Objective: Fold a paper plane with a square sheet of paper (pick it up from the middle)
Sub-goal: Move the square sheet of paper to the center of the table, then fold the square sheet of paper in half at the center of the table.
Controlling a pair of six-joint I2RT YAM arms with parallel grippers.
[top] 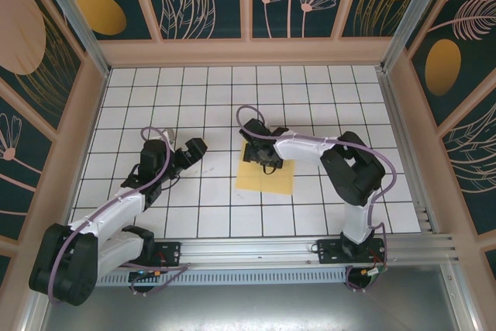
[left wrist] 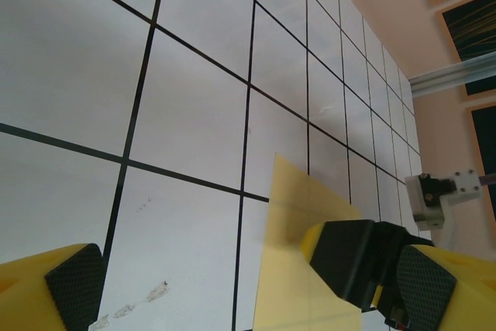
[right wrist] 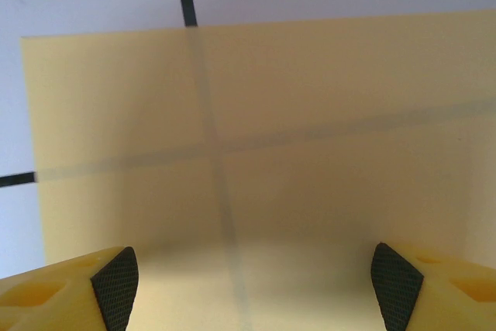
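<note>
The square sheet of paper lies flat and unfolded on the white gridded surface, a little right of the middle and well in front of the back wall. It is plain yellow-orange, and it is thin enough that the black grid lines show through it in the right wrist view.

The right gripper reaches in from the right and hangs directly over the sheet, near its far half. Its jaws stand wide open, one pad on each side with nothing between them, and the paper spreads out under the gap. I cannot tell whether the fingertips touch the sheet.

The left gripper sits over bare tiles to the left of the paper, apart from it. Its jaws are also fully open and hold nothing. From the left wrist camera, the near corner of the sheet shows ahead, lying flat across a grid line.
</note>
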